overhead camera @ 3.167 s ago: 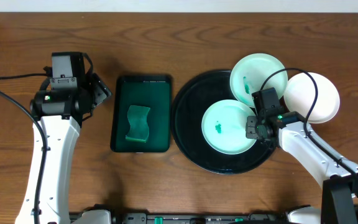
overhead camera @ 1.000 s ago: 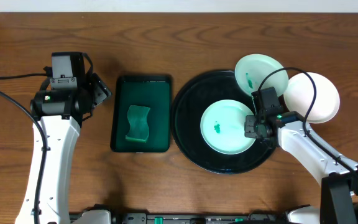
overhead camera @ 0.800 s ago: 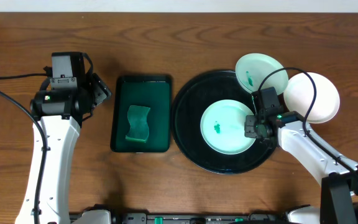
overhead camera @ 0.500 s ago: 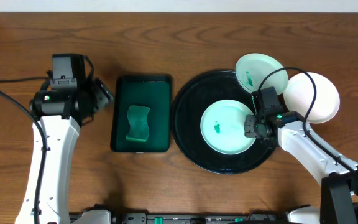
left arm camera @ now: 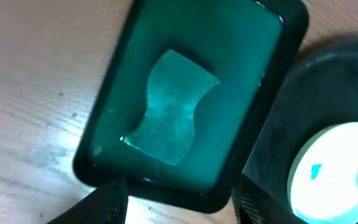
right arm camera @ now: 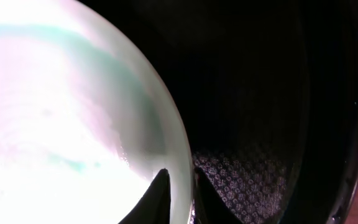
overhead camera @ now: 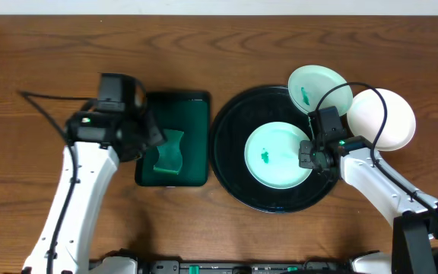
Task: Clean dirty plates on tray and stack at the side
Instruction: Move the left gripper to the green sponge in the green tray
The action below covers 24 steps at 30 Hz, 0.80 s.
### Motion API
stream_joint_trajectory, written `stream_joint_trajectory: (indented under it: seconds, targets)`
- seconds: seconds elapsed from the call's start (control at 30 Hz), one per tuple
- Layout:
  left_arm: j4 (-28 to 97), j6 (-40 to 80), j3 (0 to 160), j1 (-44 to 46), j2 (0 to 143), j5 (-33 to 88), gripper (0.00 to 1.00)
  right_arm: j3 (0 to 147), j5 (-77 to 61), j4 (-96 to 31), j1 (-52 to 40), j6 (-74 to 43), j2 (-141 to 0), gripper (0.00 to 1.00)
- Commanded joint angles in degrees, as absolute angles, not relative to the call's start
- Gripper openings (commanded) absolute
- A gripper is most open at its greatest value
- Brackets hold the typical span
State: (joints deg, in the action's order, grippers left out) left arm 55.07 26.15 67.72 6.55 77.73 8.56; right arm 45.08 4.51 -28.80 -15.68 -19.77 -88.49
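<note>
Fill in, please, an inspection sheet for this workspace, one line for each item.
Surface: wooden table; no spills seen.
Job's things: black tray holds centre plate, green mark; rear plate, green mark, overhangs its far rim; third plate, unmarked, on table right of tray.
Clutter: green tray with sponge lying inside.
Grippers: left gripper open above green tray; right gripper shut on centre plate's rim.
Cables: black cable loops over rear and third plates; left cable trails over table.
Surroundings: pale wall along far edge.

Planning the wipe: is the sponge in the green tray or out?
In. The sponge lies flat inside the green rectangular tray, walls around it on all sides.
</note>
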Motion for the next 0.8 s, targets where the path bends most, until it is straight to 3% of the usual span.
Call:
stream_joint_trajectory:
  seconds: [0.0, 0.13, 0.27, 0.77]
  targets:
    - [54.3, 24.95, 66.96, 9.8, 79.42, 3.73, 0.55, 44.71, 4.21, -27.42, -15.86, -19.42, -89.41, 0.15]
    - [53.49, 25.06, 66.96, 11.49, 81.54, 2.28, 0.55, 44.12, 3.92, -25.89, -15.86, -19.42, -90.02, 0.18]
    - [53.54, 25.19, 66.96, 12.16, 84.44, 2.31, 0.54, 44.12, 2.61, -25.89, -15.86, -19.42, -90.02, 0.07]
    - [53.23, 25.15, 66.92, 12.99, 97.56, 2.31, 0.55, 44.12, 1.87, -25.89, -15.86, -19.42, -90.02, 0.09]
